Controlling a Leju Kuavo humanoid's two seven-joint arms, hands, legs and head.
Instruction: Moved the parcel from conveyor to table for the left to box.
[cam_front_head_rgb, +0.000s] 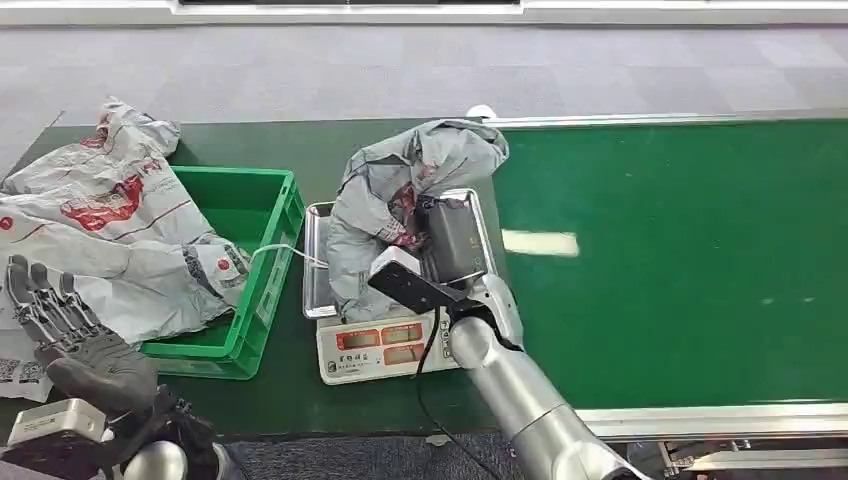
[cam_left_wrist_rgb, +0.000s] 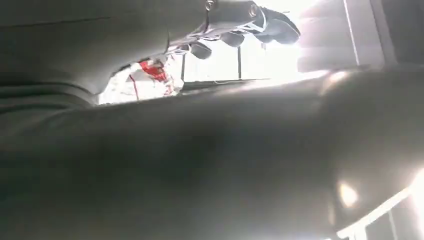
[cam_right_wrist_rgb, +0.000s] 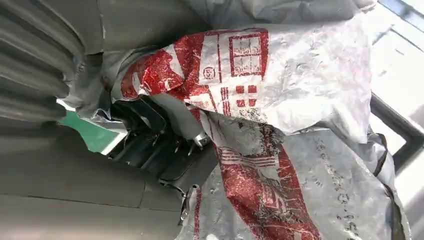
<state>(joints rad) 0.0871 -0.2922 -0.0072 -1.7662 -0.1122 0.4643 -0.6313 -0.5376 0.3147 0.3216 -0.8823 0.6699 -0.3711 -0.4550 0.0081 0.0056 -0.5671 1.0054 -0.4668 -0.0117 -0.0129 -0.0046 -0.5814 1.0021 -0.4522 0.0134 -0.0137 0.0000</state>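
On the scale, which stands on the table just beside the conveyor, the grey parcel lies crumpled across the steel tray. My right robot hand is against the parcel's conveyor side; its fingers are closed on a fold of the red-printed wrapper. On the scale's other side stands the green box, with other parcels draped over its far half. My left robot hand hovers by that box, fingers spread, holding nothing.
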